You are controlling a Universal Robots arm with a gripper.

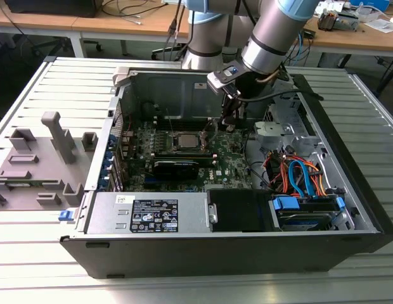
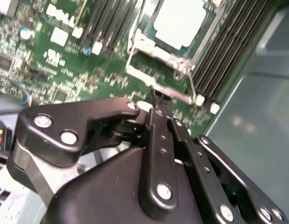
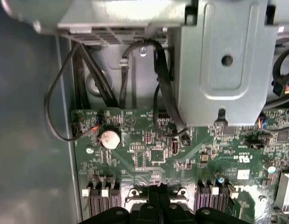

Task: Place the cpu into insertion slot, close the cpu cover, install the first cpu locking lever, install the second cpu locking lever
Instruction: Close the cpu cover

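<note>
Gripper (image 2: 156, 108) clenched beside the seated cpu (image 2: 178, 21).
Fingers (image 2: 158, 126) pressed together, gripping nothing I can discern; cpu lies in insertion slot (image 1: 173, 143), just ahead of the tips, toward the exterior view's left.

The cpu (image 2: 179, 21) lies in the insertion slot (image 1: 173, 142).

An open black computer case (image 1: 215, 253) lies on a slatted metal table (image 1: 184, 288). Inside it, a labelled power supply (image 1: 146, 212) sits near orange and blue cables (image 1: 298, 174). A grey plastic fixture (image 1: 38, 158) stands to the exterior view's left. In the first wrist view, a coin cell battery (image 3: 109, 138) sits on the board.
</note>
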